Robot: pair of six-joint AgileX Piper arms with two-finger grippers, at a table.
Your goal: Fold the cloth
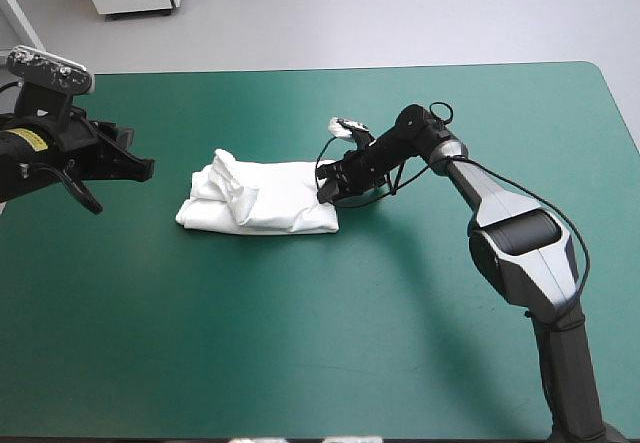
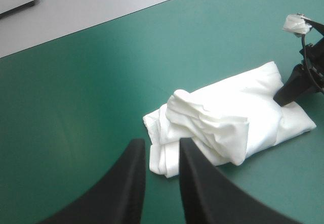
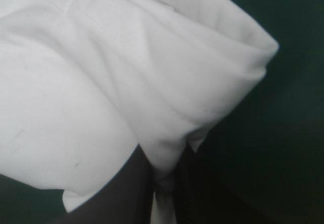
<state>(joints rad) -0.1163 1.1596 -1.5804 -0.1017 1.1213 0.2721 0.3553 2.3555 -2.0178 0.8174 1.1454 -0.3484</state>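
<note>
The white T-shirt (image 1: 262,198) lies as a folded bundle in the middle of the table, with a rumpled flap on top at its left end (image 2: 202,120). My right gripper (image 1: 328,191) is at the bundle's right end, shut on the T-shirt. In the right wrist view a fold of the T-shirt (image 3: 152,82) hangs pinched between the black fingers (image 3: 126,188). My left gripper (image 1: 120,168) hovers left of the bundle, apart from it. Its fingers (image 2: 134,183) stand narrowly open with nothing between them. The left wrist view also shows the right gripper (image 2: 291,90) on the bundle's far end.
Bare teal-green cover (image 1: 300,343) surrounds the bundle on all sides. The table's far edge (image 1: 300,71) runs well behind it.
</note>
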